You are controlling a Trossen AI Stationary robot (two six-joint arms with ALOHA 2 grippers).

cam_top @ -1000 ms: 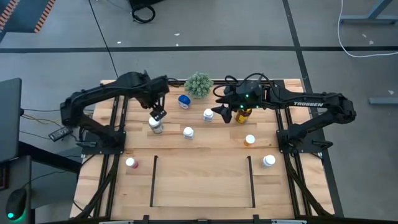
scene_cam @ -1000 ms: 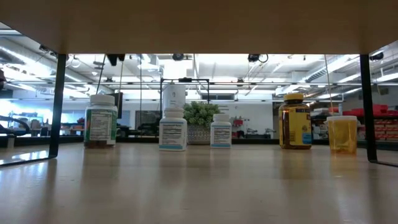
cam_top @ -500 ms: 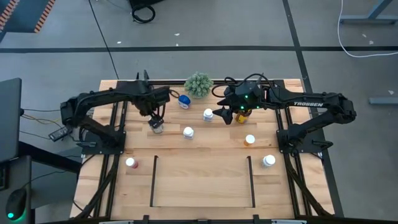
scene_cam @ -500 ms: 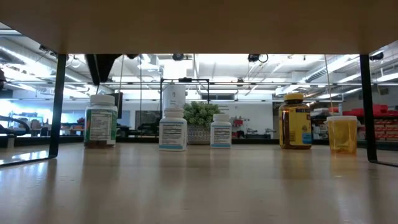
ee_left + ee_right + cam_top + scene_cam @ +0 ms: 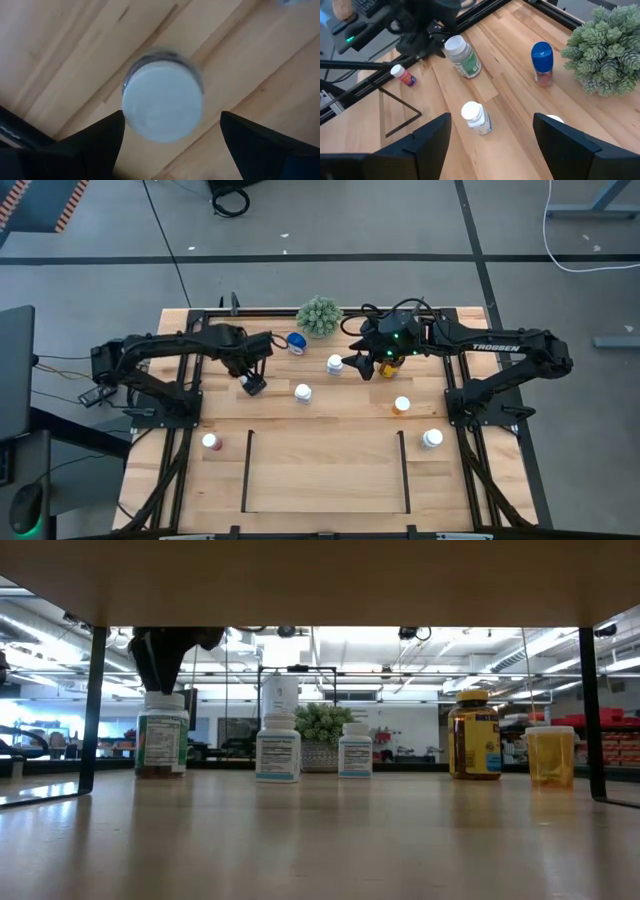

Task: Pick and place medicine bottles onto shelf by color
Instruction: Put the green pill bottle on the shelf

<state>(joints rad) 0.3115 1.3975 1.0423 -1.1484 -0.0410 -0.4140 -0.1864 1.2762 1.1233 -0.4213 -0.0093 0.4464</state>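
My left gripper (image 5: 253,384) is open and points down over a white-capped bottle with a green label (image 5: 162,735). In the left wrist view its two fingers stand on either side of the white cap (image 5: 162,106) without touching it. In the low view the gripper (image 5: 165,658) is just above the cap. My right gripper (image 5: 361,363) is open and empty. It hangs between a white bottle (image 5: 335,364) and the amber, yellow-capped bottle (image 5: 391,364). The shelf bay (image 5: 247,470), outlined by black strips, lies at the near middle and holds no bottles.
A blue-capped bottle (image 5: 296,341) and a green plant ball (image 5: 318,315) stand at the far side. Other bottles stand at mid-table (image 5: 302,392), right (image 5: 402,405), near right (image 5: 432,439) and near left (image 5: 210,442). A black frame (image 5: 190,410) runs along the table's sides.
My left gripper has come down over the green-labelled bottle and moved a little toward the table's near edge. It now covers the bottle in the high view. The bottle has not moved.
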